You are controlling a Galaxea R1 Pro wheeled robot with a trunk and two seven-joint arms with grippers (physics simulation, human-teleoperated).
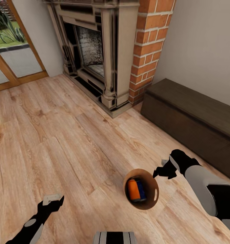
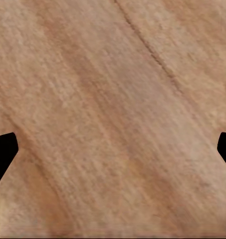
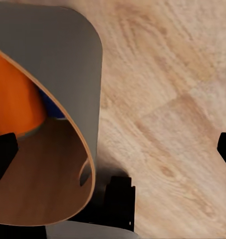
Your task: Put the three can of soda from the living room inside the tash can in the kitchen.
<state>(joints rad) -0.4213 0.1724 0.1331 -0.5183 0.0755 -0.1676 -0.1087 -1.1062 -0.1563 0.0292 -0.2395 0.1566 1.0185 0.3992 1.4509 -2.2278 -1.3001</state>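
The tash can, a round light-brown wooden bin, is low in front of me over the living room's plank floor. Inside it I see an orange can of soda and a blue one; the bin's wall hides part of the inside. My right gripper hangs open at the bin's far right rim. In the right wrist view the rim runs between the spread fingers of the right gripper, with the orange can and the blue can behind it. My left gripper is open over bare floor.
A brick-and-stone fireplace stands ahead. A long dark brown bench runs along the right wall. A wood-framed glass door is at the far left. Open plank floor spreads between them. My base shows at the lower edge.
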